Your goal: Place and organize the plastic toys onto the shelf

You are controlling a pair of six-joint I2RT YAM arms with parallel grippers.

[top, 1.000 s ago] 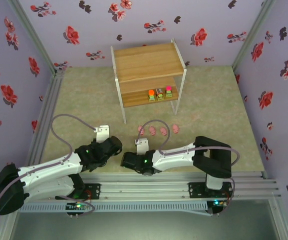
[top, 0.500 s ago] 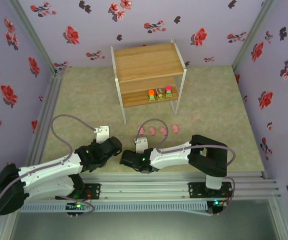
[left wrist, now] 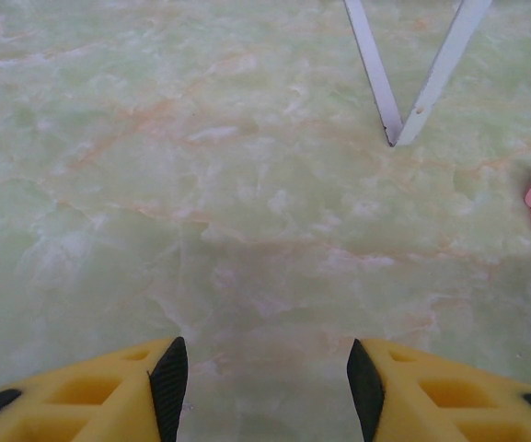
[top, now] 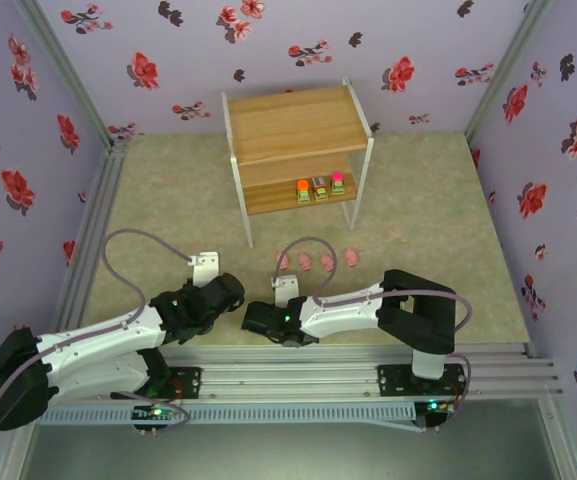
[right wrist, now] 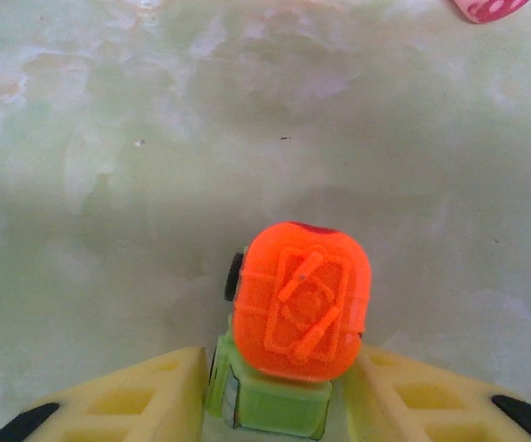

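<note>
Right arm [top: 353, 308] folded low, right tool [right wrist: 279, 387] about to grip orange-topped block [right wrist: 300, 299], left tool [left wrist: 265, 368] apart, empty.

Ridged orange plastic block [right wrist: 302, 313] on matt, marbled tabletop [right wrist: 136, 138].

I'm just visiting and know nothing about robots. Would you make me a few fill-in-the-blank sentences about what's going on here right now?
1. The right tool is about to grip a green-based block whose top is ___.
2. On the lower board of the shelf, the blocks standing in a row number ___.
3. The pink pigs lying in front of the shelf number ___.
4. The left tool is open and holds ___.

Missing words: orange; three; four; nothing.
</note>
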